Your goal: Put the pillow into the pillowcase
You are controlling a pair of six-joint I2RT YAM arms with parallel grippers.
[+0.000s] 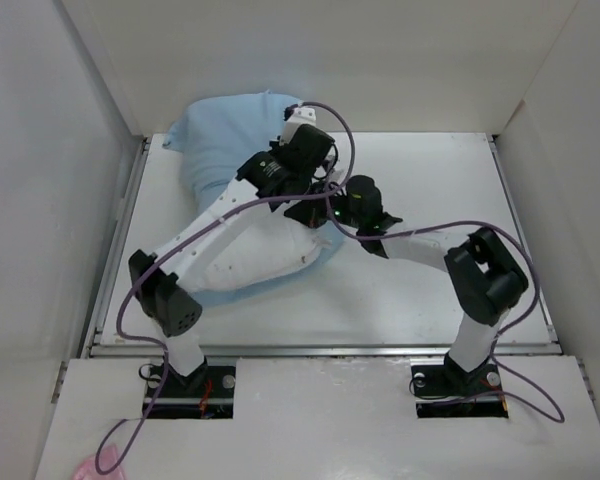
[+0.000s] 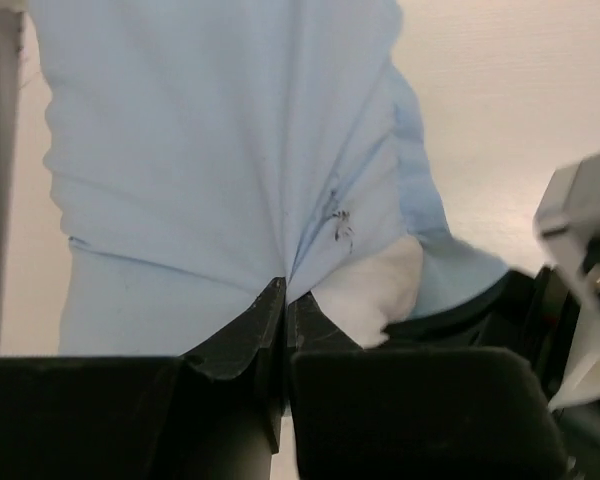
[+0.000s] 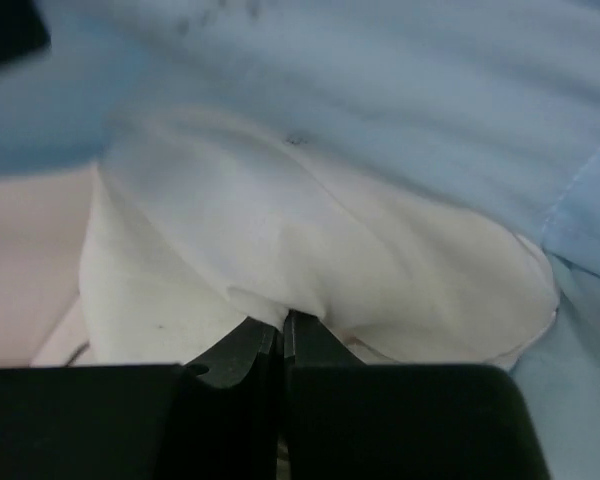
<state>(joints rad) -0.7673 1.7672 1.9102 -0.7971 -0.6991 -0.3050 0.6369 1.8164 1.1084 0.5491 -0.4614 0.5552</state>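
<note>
The light blue pillowcase (image 1: 225,130) lies at the back left of the table, and its lower layer runs forward under the white pillow (image 1: 250,255). The pillow's far part is inside the case, its near end sticks out. My left gripper (image 1: 305,195) is shut on a pinch of the pillowcase (image 2: 230,150), with a bit of pillow (image 2: 375,290) showing beside it. My right gripper (image 1: 330,215) is shut on a fold of the pillow (image 3: 280,250), with the pillowcase (image 3: 430,110) stretched above it. Both grippers sit close together at the case's mouth.
White walls (image 1: 40,200) close in the table on the left, back and right. A raised rail (image 1: 320,348) runs along the table's near edge. A pink scrap (image 1: 100,468) lies on the near shelf at bottom left. Purple cables (image 1: 430,232) hang over both arms.
</note>
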